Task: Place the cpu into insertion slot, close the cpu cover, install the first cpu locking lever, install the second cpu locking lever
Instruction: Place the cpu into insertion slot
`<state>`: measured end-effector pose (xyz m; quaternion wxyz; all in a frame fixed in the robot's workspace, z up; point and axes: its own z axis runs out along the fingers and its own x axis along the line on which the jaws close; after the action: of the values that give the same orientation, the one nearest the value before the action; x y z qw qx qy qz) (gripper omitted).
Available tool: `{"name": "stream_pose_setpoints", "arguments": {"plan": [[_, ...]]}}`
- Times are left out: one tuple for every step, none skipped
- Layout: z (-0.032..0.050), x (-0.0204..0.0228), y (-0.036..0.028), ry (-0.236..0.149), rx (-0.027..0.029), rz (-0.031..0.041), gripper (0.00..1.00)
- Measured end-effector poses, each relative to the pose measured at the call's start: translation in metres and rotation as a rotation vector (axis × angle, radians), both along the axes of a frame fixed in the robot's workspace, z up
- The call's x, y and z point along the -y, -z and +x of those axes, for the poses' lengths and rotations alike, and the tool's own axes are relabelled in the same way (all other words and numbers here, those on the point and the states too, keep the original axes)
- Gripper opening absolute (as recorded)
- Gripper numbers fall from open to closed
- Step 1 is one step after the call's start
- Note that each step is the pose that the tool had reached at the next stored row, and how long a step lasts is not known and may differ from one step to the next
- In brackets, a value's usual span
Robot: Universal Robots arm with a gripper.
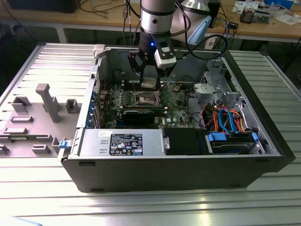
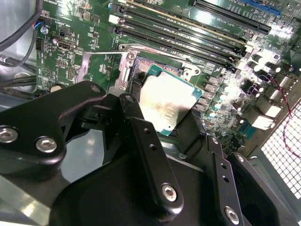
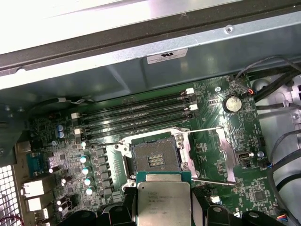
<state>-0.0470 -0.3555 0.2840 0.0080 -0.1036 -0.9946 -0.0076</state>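
A ribbed, pale metal worktop [image 1: 263, 197] spreads across the exterior view, and bright light glints off the slats along its near edge. Grey moulded fixtures [image 1: 47, 101] stand on it toward the edge at the exterior view's left. Beyond its far edge runs a long wooden bench [image 1: 94, 21] strewn with loose cables [image 1: 101, 7], with dark shadow beneath it.
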Motion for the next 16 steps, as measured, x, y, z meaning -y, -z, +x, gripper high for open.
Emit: {"name": "stream_pose_setpoints", "arguments": {"plan": [[0.0, 0.0, 0.0002, 0.001, 0.0, -0.0001, 0.55], [0.0, 0.0, 0.0002, 0.002, 0.0, -0.0001, 0.55], [0.0, 0.0, 0.0004, 0.002, 0.0, 0.0, 0.55], [0.0, 0.0, 0.0005, 0.003, 0.0, -0.0001, 0.55], [0.0, 0.0, 0.0005, 0.004, 0.0, -0.0001, 0.55], [0.0, 0.0, 0.0006, 0.004, 0.0, -0.0001, 0.55], [0.0, 0.0, 0.0006, 0.005, 0.0, 0.0, 0.55], [0.0, 0.0, 0.0007, 0.006, 0.0, 0.0, 0.55], [0.0, 0.0, 0.0008, 0.008, 0.0, -0.0001, 0.55], [0.0, 0.0, 0.0009, 0.009, 0.0, -0.0001, 0.55], [0.0, 0.0, 0.0009, 0.01, 0.0, 0.0, 0.55], [0.0, 0.0, 0.001, 0.01, 0.0, -0.0001, 0.55], [0.0, 0.0, 0.001, 0.011, 0.0, 0.0, 0.55], [0.0, 0.0, 0.0011, 0.013, 0.0, -0.0001, 0.55], [0.0, 0.0, 0.0011, 0.014, 0.0, -0.0001, 0.55], [0.0, 0.0, 0.0012, 0.015, 0.0, -0.0001, 0.55]]}}
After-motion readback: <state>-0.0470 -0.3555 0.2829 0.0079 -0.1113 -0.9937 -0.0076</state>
